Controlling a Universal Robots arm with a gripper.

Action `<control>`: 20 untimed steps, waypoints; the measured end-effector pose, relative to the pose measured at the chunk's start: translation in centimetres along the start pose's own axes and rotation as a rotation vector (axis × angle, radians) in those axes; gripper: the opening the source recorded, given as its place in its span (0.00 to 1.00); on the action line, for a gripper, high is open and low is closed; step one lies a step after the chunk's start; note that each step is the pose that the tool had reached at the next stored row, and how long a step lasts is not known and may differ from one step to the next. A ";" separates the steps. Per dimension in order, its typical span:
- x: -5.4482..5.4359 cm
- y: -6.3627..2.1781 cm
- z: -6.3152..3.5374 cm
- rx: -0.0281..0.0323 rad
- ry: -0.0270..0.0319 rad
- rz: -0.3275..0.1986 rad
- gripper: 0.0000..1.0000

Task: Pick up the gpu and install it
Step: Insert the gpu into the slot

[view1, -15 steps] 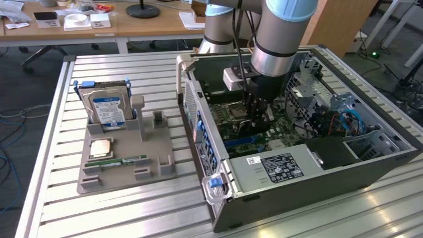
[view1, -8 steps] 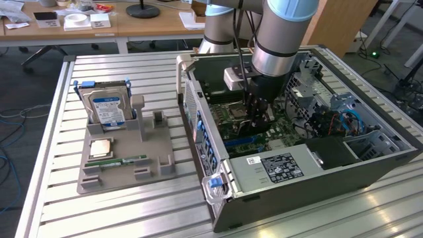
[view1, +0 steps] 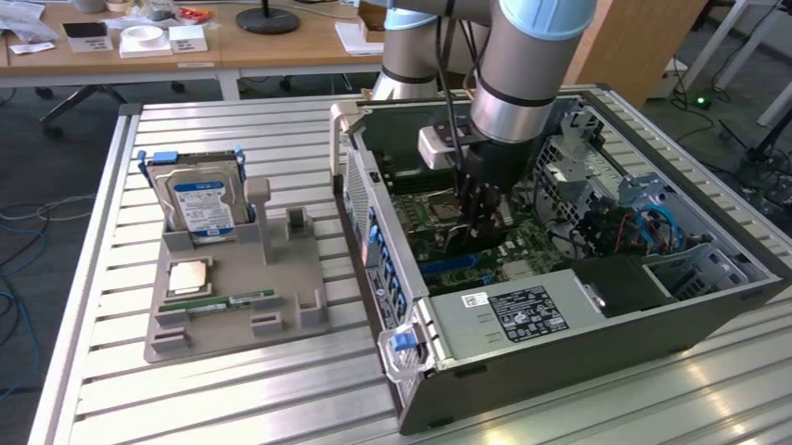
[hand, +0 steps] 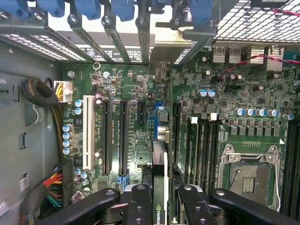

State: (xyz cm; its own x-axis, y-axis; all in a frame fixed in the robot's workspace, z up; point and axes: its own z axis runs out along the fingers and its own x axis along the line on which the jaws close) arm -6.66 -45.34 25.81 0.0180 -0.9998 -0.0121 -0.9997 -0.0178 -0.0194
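The gpu [hand: 160,180] stands on edge inside the open computer case [view1: 581,343], clamped between the two black fingers [hand: 140,206] of the gripper [hand: 161,208]. In the wrist view the card is seen from its thin top edge, with a green logo on it, and it lines up with a blue slot [hand: 156,119] on the green motherboard [hand: 136,89]. Whether its lower edge already touches that slot I cannot tell. Black slots lie on either side of it, and the empty processor socket [hand: 248,176] sits nearby. In the exterior view the arm reaches straight down into the case, beside the grey power supply [view1: 520,311]. On the table [view1: 248,130], towards the exterior view's left, a grey holder [view1: 291,315] carries a hard drive [view1: 204,206], a processor chip [view1: 188,276] and a memory stick [view1: 221,301].
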 end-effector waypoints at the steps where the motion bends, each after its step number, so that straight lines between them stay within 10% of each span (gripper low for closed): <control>1: 0.0 0.05 0.00 0.0000 0.0000 0.000 0.26; 20: 0.2 0.34 -0.01 0.0000 -0.0001 0.000 0.26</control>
State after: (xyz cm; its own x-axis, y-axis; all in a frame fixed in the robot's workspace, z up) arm -7.00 -45.57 25.80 0.0180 -0.9998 -0.0122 -0.9997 -0.0178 -0.0195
